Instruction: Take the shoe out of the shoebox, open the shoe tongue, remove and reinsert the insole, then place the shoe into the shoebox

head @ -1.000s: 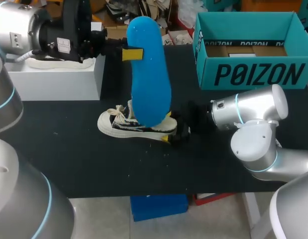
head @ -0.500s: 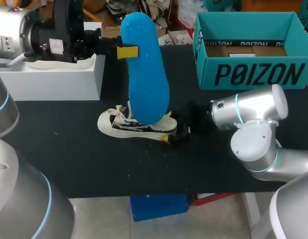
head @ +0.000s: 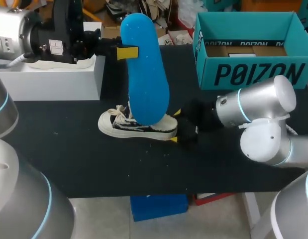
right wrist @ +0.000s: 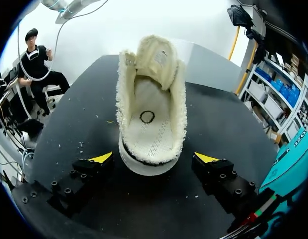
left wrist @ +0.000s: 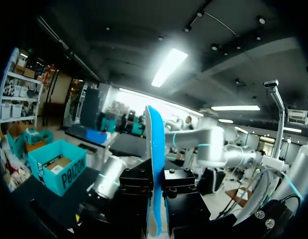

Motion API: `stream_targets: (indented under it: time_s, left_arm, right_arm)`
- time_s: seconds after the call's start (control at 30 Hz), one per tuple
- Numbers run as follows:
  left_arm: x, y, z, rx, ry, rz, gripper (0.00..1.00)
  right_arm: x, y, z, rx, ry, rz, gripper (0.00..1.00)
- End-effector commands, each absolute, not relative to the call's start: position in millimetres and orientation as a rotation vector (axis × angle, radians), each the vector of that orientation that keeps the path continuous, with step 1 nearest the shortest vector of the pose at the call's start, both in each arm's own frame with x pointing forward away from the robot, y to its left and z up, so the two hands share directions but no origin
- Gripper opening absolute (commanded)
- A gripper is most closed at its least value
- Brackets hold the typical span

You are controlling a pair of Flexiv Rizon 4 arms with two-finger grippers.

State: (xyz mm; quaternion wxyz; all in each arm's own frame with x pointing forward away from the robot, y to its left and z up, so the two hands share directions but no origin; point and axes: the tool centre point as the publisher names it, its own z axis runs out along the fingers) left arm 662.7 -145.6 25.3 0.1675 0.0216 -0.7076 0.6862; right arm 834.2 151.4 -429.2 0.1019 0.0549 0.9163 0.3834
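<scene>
Blue insole (head: pixel 145 74) hangs upright over the sneaker (head: pixel 136 125), clear of its opening. Left gripper (head: pixel 125 52) is clenched on the insole's upper part. Sneaker sits mid-table, tongue open. Right gripper (head: pixel 175 126) is released, its fingers flanking the heel without touching. Risk: unbraced, the sneaker slides or tips as the insole pushes in, and the insole buckles.

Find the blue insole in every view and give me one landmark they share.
Head view: the insole is upright in the left gripper, above the shoe.
Left wrist view: edge-on between its own fingers.
Right wrist view: not in it.
Shared landmark: the teal shoebox, in all three.
</scene>
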Motion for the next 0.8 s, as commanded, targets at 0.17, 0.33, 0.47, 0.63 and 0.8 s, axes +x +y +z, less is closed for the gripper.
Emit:
stream_targets:
  time_s: [0.17,0.33,0.47,0.63,0.8]
  left_arm:
    - [662.4,-146.4,24.1,0.062,-2.014,1.953,0.0]
    - [662.4,-146.4,24.1,0.062,-2.014,1.953,0.0]
    - [662.4,-146.4,24.1,0.062,-2.014,1.953,0.0]
    - [662.4,-146.4,24.1,0.062,-2.014,1.953,0.0]
    - [662.4,-146.4,24.1,0.062,-2.014,1.953,0.0]
  right_arm:
    - [831.8,144.3,-399.4,0.158,2.892,0.681,1.0]
    - [832.2,145.4,-396.1,0.173,2.934,0.537,1.0]
    - [833.7,147.3,-394.2,0.168,2.957,0.391,1.0]
    - [836.2,150.2,-390.3,0.156,2.965,0.258,1.0]
    - [838.9,154.9,-385.2,0.113,2.966,0.168,1.0]
